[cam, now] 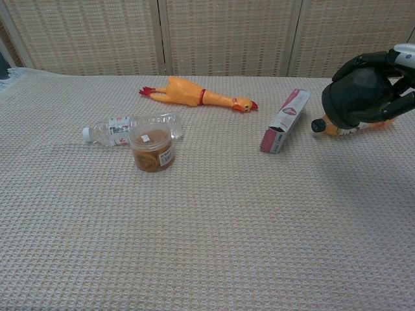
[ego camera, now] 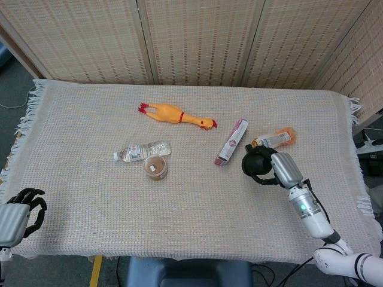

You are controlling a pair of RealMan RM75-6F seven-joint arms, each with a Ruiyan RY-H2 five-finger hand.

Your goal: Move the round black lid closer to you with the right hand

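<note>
My right hand (ego camera: 282,171) grips the round black lid (ego camera: 255,162) at the right side of the cloth-covered table (ego camera: 197,209). In the chest view the lid (cam: 355,97) hangs above the cloth, tilted on edge, with the right hand (cam: 401,65) wrapped round it and a faint shadow below. It partly hides the orange juice bottle (cam: 329,126) behind it. My left hand (ego camera: 19,215) rests at the table's near left corner, holding nothing, fingers apart and loosely curled.
A pink box (ego camera: 232,141) lies just left of the lid, the juice bottle (ego camera: 276,138) just behind it. A rubber chicken (ego camera: 176,115) lies at the back centre. A clear water bottle (ego camera: 142,150) and a small brown jar (ego camera: 156,167) sit left of centre.
</note>
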